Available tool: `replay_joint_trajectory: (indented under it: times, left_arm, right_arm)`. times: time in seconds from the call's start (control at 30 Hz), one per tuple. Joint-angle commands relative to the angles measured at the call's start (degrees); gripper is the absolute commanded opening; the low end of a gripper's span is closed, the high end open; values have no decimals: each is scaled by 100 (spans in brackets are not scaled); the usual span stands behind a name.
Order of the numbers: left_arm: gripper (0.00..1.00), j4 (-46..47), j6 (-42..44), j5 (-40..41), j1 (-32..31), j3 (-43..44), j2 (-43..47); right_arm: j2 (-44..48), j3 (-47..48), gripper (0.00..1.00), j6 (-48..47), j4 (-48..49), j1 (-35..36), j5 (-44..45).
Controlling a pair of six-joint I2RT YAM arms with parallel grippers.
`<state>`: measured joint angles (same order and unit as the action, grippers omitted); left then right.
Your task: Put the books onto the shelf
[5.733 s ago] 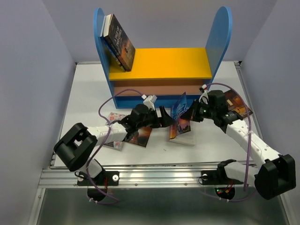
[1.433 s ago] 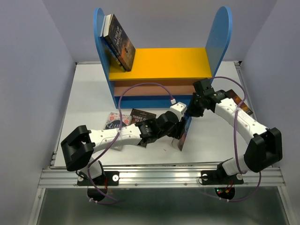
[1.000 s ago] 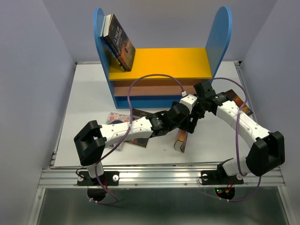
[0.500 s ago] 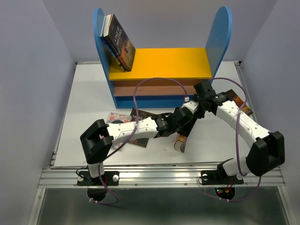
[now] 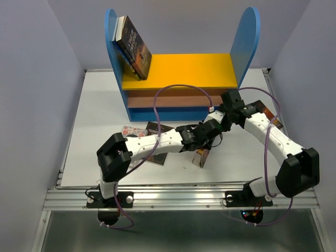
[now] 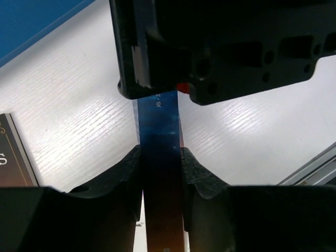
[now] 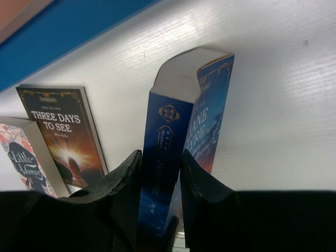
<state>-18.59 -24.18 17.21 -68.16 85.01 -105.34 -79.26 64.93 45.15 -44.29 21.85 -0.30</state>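
Left gripper point(image 6: 160, 155): fingers closed against both faces of the blue-orange book point(image 6: 160, 181). Right gripper point(image 7: 160, 157): clamped across the same book's spine near its top corner. The book stands on edge on the table point(image 5: 100, 105), in front of the shelf point(image 5: 178, 71) and apart from it. Three Days to See point(image 7: 60, 136) and Little Women point(image 7: 23, 163) lie flat nearby. 1 dark-covered book point(image 5: 135, 50) leans against the shelf's left panel on the yellow board.

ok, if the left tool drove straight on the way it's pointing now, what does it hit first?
The right tool, its black body dead ahead in the left wrist view. It and the left tool clamp the same blue book; gap looks small, but depth is unclear.
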Motion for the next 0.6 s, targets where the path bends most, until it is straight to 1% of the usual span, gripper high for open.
replay_joint_trajectory:
  times: [0.0,0.03,0.07,0.1,0.13,0.2,0.23,0.3,0.33,0.37,0.47,0.57]
  left_arm:
    - [0,-57,362,-17,-4,332,-207]
    - [0,-14,362,71,-4,245,-163]
    - [0,30,344,141,-4,192,-110]
    - [0,161,301,264,-4,43,12]
    - [0,241,309,300,4,-37,83]
    - [0,382,318,510,5,-160,303]
    - [0,478,283,633,-4,-265,364]
    - [0,698,344,835,-4,-432,671]
    - [0,1003,414,1036,-4,-677,786]
    - [0,1163,475,1117,4,-783,909]
    - [0,1507,564,1486,-4,-1065,1261]
    - [0,1717,599,1838,5,-1215,1551]
  right_arm:
    - [262,64,15,-278,272,259,-147]
    - [297,108,21,-270,281,259,-111]
    - [341,151,31,-261,281,259,-15]
    - [368,265,49,-243,272,259,-6]
    - [385,327,56,-243,263,259,73]
    - [420,572,81,-252,193,259,371]
    - [421,678,100,-261,97,259,590]
    - [438,898,100,-261,-26,259,933]
    - [447,1125,100,-269,-157,259,1117]
    - [473,1258,100,-287,-202,259,1511]
    - [684,1812,100,-331,-247,206,2198]
    - [982,2111,100,-339,-133,206,2489]
